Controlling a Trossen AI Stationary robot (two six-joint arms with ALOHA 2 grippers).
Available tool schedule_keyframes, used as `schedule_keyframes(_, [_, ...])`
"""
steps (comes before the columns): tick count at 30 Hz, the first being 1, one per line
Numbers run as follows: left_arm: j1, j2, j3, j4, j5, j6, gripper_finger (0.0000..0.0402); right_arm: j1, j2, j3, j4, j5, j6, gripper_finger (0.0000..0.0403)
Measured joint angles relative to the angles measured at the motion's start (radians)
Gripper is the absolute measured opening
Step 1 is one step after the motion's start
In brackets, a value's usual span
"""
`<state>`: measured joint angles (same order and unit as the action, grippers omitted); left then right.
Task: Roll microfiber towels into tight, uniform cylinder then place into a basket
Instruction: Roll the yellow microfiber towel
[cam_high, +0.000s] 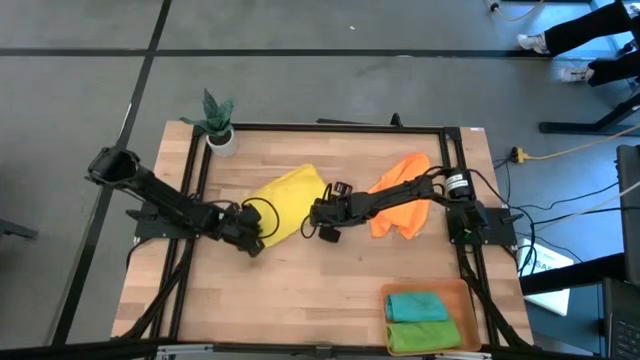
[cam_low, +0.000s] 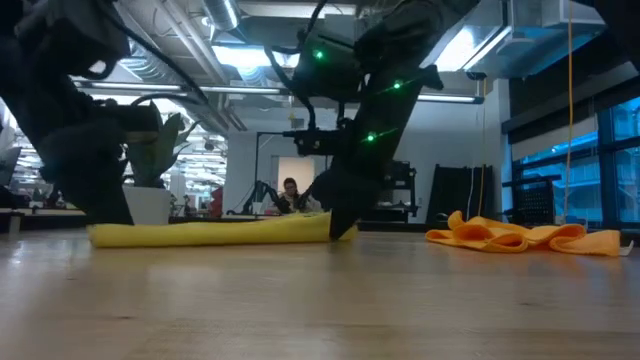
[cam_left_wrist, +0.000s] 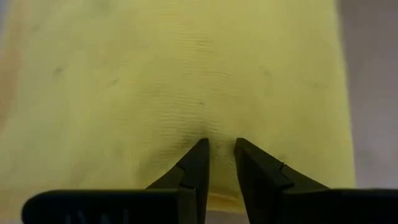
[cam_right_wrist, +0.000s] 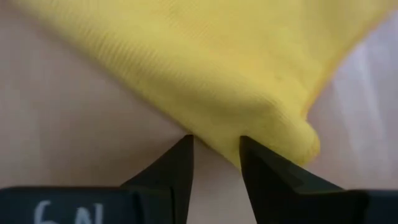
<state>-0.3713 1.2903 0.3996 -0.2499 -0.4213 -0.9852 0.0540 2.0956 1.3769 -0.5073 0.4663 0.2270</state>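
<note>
The yellow towel (cam_high: 285, 198) lies flattened on the table's middle; it shows as a low strip in the low view (cam_low: 210, 232). My left gripper (cam_high: 252, 238) is shut on the towel's near-left edge. My right gripper (cam_high: 322, 218) is part open at its right end. The orange towel (cam_high: 400, 205) lies crumpled on the table at the right. The teal towel (cam_high: 415, 304) and the green towel (cam_high: 422, 335) lie rolled side by side in the orange-brown basket (cam_high: 470, 310) at the near right corner. My left gripper (cam_left_wrist: 221, 146) pinches the yellow towel between its two fingers, just inside the towel's near edge (cam_left_wrist: 224, 200). The cloth puckers between the fingertips (cam_left_wrist: 200, 152). The towel lies flat on the table. My right gripper (cam_right_wrist: 216, 144) holds its fingertips apart at the yellow towel's thick folded edge (cam_right_wrist: 214, 138), close to a rounded corner (cam_right_wrist: 305, 140). The fingers slant down onto it (cam_low: 340, 225). The towel rests on the table.
A small white plant pot (cam_high: 221, 138) stands at the far left corner. A black frame (cam_high: 330, 127) runs round the table. Bare wood (cam_high: 290, 300) lies toward the near edge. A person (cam_low: 290, 190) shows far back in the room.
</note>
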Motion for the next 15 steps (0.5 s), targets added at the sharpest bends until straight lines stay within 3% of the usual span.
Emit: schedule_keyframes(15, [-0.132, 0.084, 0.0, 0.264, 0.078, 0.032, 0.0071, -0.101, -0.007, 0.002, 0.104, 0.042, -0.056, 0.0131])
